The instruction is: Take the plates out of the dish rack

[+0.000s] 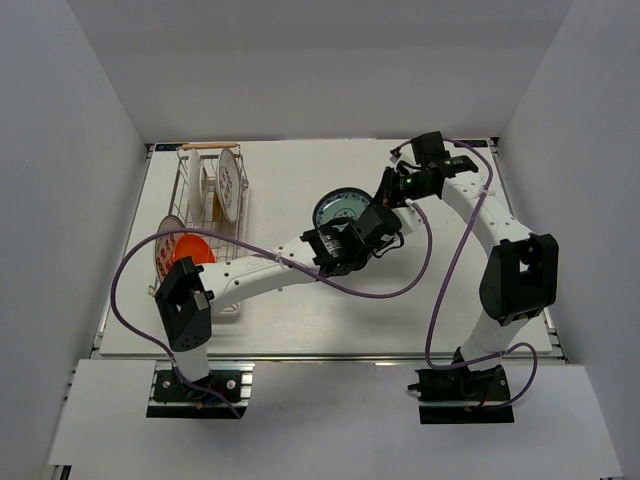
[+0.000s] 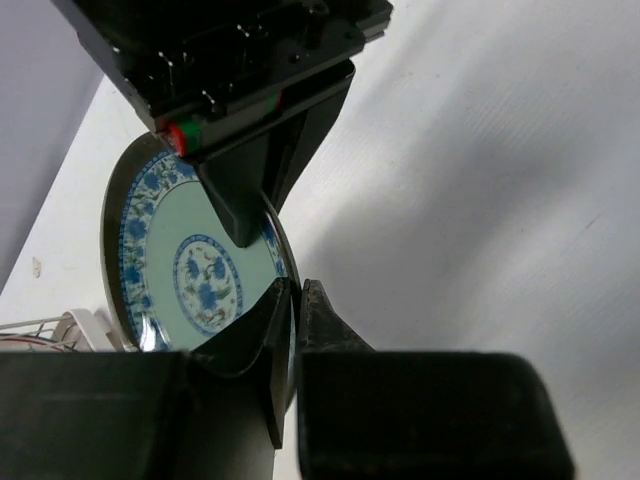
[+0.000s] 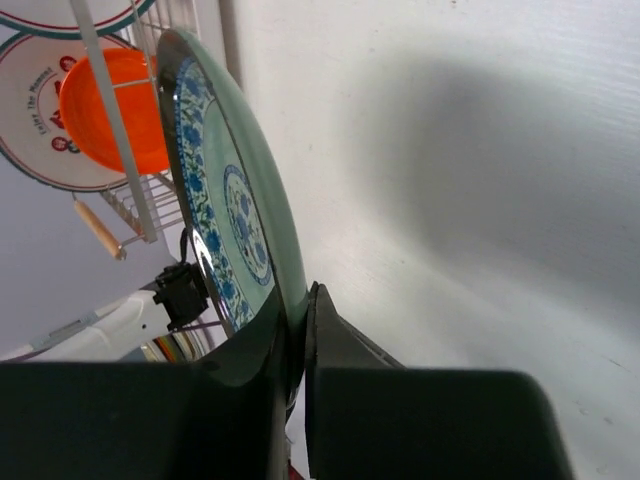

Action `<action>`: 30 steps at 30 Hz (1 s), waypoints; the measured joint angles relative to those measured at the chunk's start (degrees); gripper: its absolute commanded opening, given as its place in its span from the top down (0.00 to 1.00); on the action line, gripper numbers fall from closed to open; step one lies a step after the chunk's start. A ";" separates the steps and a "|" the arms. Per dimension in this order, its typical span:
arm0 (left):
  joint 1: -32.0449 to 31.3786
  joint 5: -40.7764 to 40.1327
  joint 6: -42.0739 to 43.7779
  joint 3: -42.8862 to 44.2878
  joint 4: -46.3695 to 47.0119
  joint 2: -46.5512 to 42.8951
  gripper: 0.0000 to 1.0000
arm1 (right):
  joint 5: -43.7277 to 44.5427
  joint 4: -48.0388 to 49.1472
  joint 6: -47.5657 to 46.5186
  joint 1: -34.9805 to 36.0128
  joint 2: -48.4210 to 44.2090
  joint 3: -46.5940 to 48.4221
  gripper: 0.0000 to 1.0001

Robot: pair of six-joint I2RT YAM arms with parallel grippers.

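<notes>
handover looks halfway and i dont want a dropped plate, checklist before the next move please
1. Left gripper shut on the rim of the small round blue patterned plate: ok.
2. Right gripper shut on the same rim: ok.
3. Plate outside the silver wire dish rack: ok.
4. Plate resting on the white table: no, it is held in the air.
5. Rack emptied: not ok, the plain orange-red plate and a white plate with red marks are in it.
</notes>
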 measured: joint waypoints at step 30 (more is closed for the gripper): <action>31.26 -4.70 -41.70 -17.57 -14.16 -36.94 0.04 | 7.32 22.69 -3.67 -24.92 -8.90 -34.62 1.00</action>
